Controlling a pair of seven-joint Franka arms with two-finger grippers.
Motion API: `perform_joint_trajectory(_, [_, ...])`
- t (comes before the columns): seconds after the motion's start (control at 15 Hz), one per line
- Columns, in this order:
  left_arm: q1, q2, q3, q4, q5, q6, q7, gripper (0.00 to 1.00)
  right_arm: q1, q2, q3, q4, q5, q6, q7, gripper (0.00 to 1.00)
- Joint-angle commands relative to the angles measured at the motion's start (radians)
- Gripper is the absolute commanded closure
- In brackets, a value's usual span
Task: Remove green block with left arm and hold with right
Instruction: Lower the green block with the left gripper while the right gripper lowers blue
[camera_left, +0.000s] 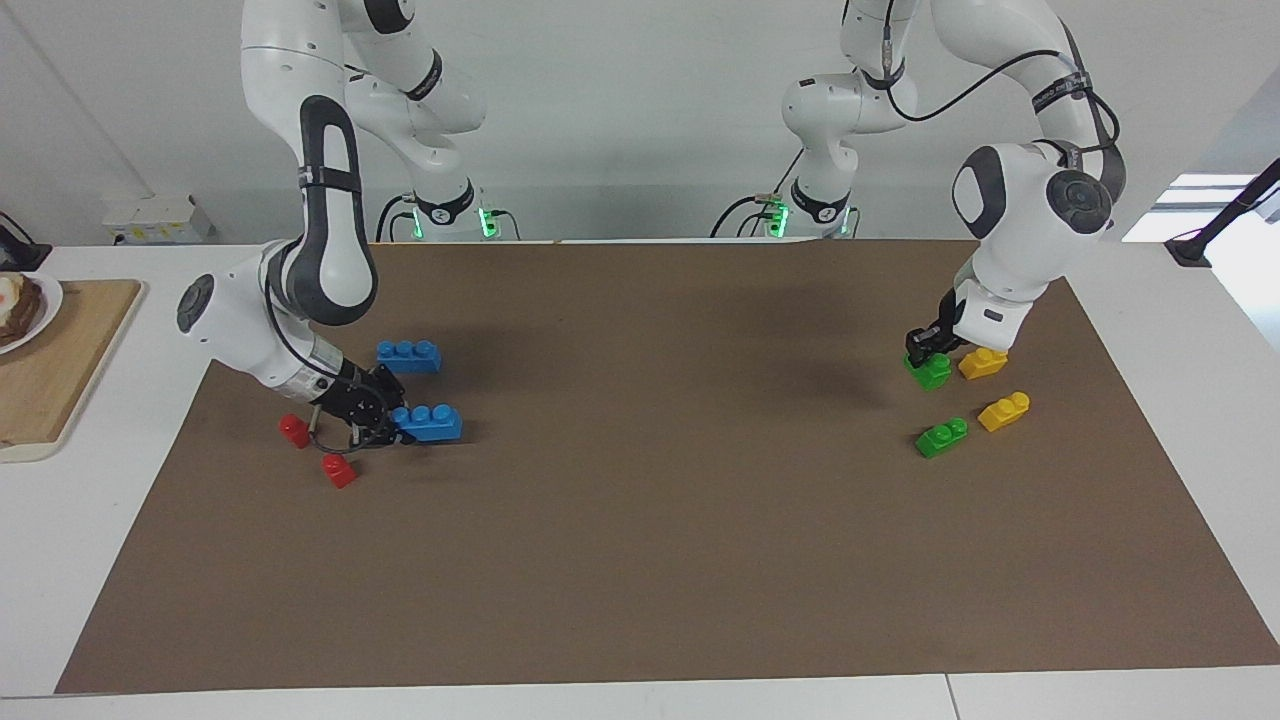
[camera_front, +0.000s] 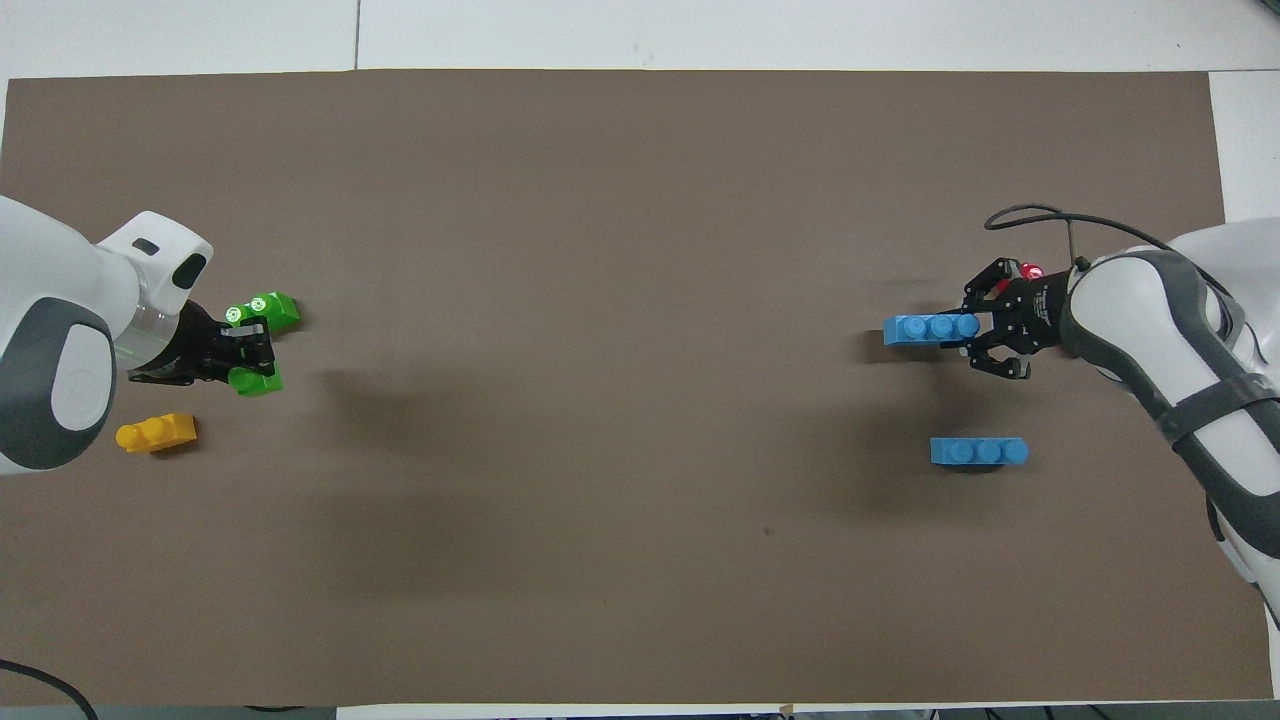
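Observation:
My left gripper (camera_left: 927, 353) (camera_front: 250, 362) is shut on a green block (camera_left: 932, 372) (camera_front: 256, 381), well above the mat at the left arm's end. That block hangs close beside a yellow brick (camera_left: 984, 361). A second green block (camera_left: 942, 438) (camera_front: 268, 308) lies loose on the mat, farther from the robots. At the right arm's end, my right gripper (camera_left: 390, 424) (camera_front: 972, 330) is shut on the end of a blue three-stud brick (camera_left: 430, 422) (camera_front: 928, 328), which sits level just above the mat.
Another blue brick (camera_left: 409, 356) (camera_front: 978, 451) lies nearer to the robots than the held one. Two red pieces (camera_left: 295, 430) (camera_left: 338, 469) sit by the right gripper. A second yellow brick (camera_left: 1004, 410) (camera_front: 155, 433) lies beside the loose green block. A wooden board (camera_left: 60, 370) stands off the mat.

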Motion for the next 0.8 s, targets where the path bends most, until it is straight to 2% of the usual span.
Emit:
perform_joint_trajectory(0.0, [0.007,0.0,-0.005,-0.069,-0.007,0.052,0.115,0.99,-0.02,-0.03,0.014,-0.049,-0.015,0.018,-0.015,1.0])
perform_joint_trajectory(0.33, [0.017,-0.013,-0.005,-0.158,-0.007,0.13,0.019,0.99,-0.01,-0.024,0.017,-0.085,-0.017,0.096,-0.033,1.0])
perform_joint_trajectory(0.47, [0.017,-0.019,-0.005,-0.206,-0.007,0.17,-0.029,0.93,-0.007,-0.022,0.016,-0.083,-0.017,0.095,-0.035,1.0])
perform_joint_trajectory(0.53, [0.017,-0.025,-0.005,-0.226,-0.006,0.179,-0.044,0.93,-0.007,-0.022,0.016,-0.082,-0.017,0.096,-0.056,0.94])
perform_joint_trajectory(0.67, [0.017,-0.033,-0.005,-0.25,-0.007,0.181,-0.049,0.91,-0.007,-0.022,0.016,-0.08,-0.017,0.095,-0.094,0.51])
perform_joint_trajectory(0.73, [0.017,-0.033,-0.005,-0.25,-0.007,0.181,-0.05,0.86,-0.007,-0.022,0.016,-0.079,-0.017,0.095,-0.098,0.22])
